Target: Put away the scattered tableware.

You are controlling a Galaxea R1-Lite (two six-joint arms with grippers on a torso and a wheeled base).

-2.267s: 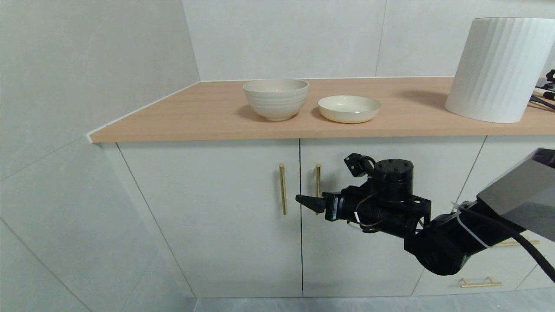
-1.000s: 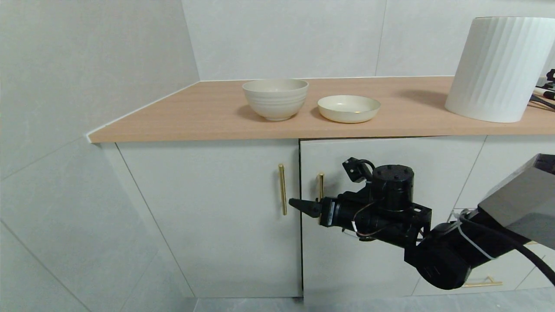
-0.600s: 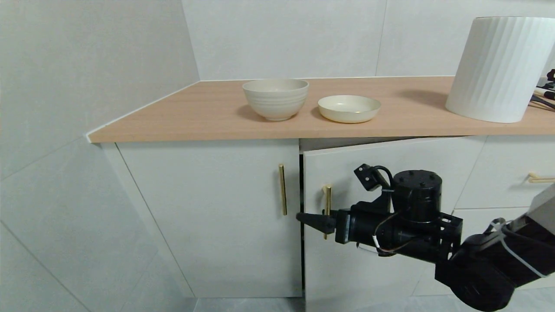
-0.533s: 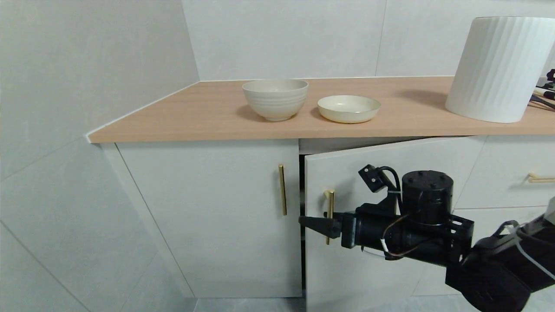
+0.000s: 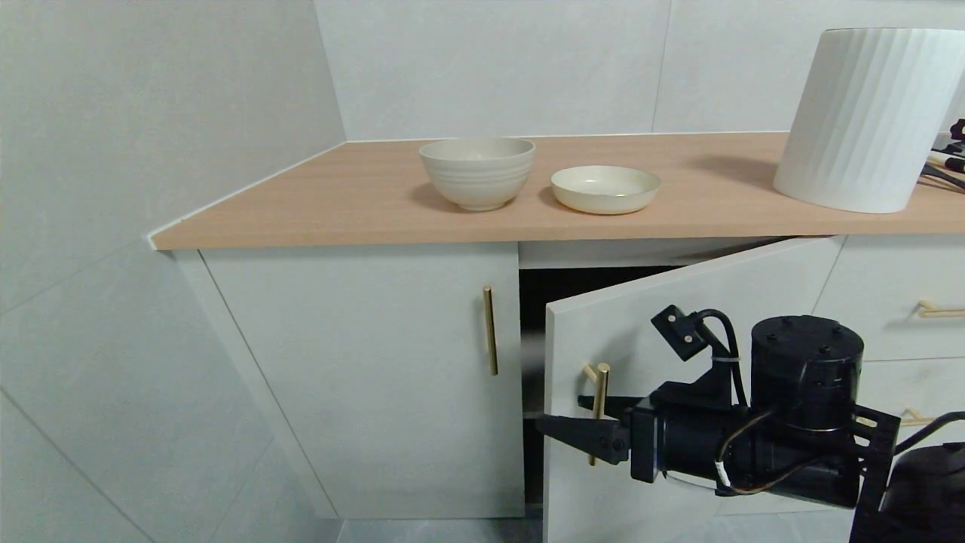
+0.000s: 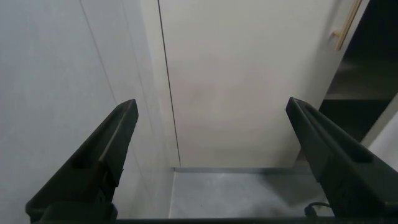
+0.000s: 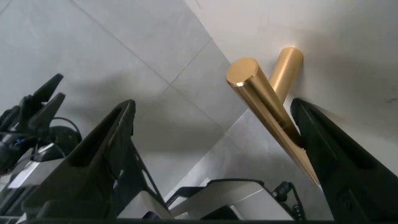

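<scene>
A beige ribbed bowl (image 5: 477,172) and a shallow cream plate (image 5: 605,188) stand side by side on the wooden countertop (image 5: 339,204). Below it, the right cabinet door (image 5: 678,302) stands partly open, showing a dark interior. My right gripper (image 5: 564,415) is open, with the door's gold handle (image 5: 599,411) between its fingers. In the right wrist view the handle (image 7: 264,102) lies close to one finger of the right gripper (image 7: 211,104). My left gripper (image 6: 211,106) is open and empty, low in front of the left cabinet door (image 6: 249,81).
A tall white ribbed container (image 5: 867,121) stands on the counter's right end, with dark utensils (image 5: 946,162) behind it. The left door is closed, its gold handle (image 5: 490,329) upright. Drawers with gold handles (image 5: 938,308) lie to the right. A tiled wall closes the left side.
The right cabinet door has swung from closed to partly open. My right gripper has drawn back toward me, with the handle between its fingers. Bowl and plate have not moved.
</scene>
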